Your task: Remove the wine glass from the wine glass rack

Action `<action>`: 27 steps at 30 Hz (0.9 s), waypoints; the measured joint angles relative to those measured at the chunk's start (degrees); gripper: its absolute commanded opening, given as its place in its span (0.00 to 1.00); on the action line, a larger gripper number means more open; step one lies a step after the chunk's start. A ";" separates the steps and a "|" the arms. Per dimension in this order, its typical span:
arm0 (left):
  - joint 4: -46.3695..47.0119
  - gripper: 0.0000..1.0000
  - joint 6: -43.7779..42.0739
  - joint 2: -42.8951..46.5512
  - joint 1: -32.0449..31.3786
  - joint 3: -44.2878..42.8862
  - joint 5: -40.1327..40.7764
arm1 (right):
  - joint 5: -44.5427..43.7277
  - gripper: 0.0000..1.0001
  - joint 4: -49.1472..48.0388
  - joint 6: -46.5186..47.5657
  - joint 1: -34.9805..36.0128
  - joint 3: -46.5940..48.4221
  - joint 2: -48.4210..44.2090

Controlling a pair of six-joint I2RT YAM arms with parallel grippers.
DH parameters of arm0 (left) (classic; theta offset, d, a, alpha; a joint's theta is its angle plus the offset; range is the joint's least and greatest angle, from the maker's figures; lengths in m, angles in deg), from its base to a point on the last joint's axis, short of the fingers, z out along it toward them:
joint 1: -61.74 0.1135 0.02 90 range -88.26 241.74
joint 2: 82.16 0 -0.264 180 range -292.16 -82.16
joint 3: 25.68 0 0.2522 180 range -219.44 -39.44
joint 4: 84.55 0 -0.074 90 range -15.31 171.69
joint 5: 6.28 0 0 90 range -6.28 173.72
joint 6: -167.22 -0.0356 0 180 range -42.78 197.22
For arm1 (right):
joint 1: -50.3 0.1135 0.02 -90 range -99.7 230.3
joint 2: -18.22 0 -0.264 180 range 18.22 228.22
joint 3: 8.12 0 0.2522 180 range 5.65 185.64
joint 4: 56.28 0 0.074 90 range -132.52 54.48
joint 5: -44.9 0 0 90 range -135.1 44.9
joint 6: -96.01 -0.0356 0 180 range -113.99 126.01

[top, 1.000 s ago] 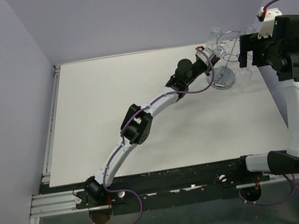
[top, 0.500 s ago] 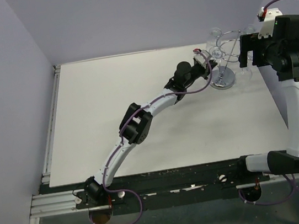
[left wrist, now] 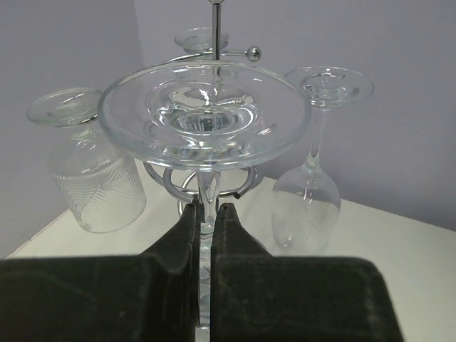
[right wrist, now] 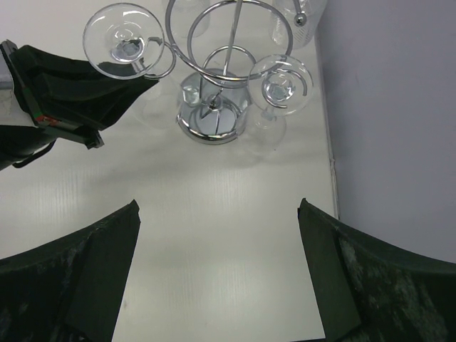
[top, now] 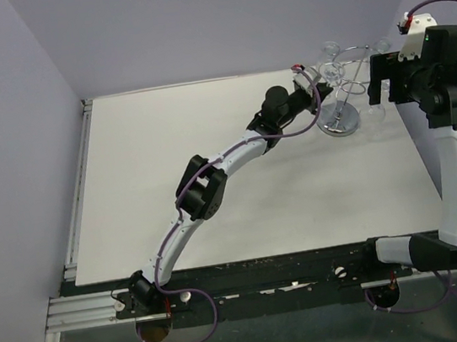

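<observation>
The chrome wine glass rack stands at the table's far right, and its disc base shows in the top view. Several clear glasses hang upside down from its wire rings. My left gripper is shut on the stem of one wine glass, just below its wide foot, right at a ring. That glass and the left gripper also show in the right wrist view. My right gripper is open and empty, high above the table to the right of the rack.
A patterned glass hangs left of the held one and a plain wine glass right of it. Another foot shows behind. The purple back wall and right wall stand close to the rack.
My left gripper has shifted slightly toward the back wall with the glass stem still in it. The right arm has edged a little to the right.
</observation>
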 measured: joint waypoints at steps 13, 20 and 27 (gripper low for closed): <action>-0.96 0.00 1.16 1.62 0.33 2.82 -0.81 | 0.00 0.99 -0.02 0.57 -1.14 -0.96 -2.05; -2.97 0.00 3.04 6.12 1.25 8.17 -1.22 | 0.04 0.99 -0.02 0.79 -1.49 -1.18 -2.19; -4.81 0.00 5.11 21.68 3.56 29.97 -3.41 | 2.29 0.99 0.04 2.08 -1.49 -0.39 -0.63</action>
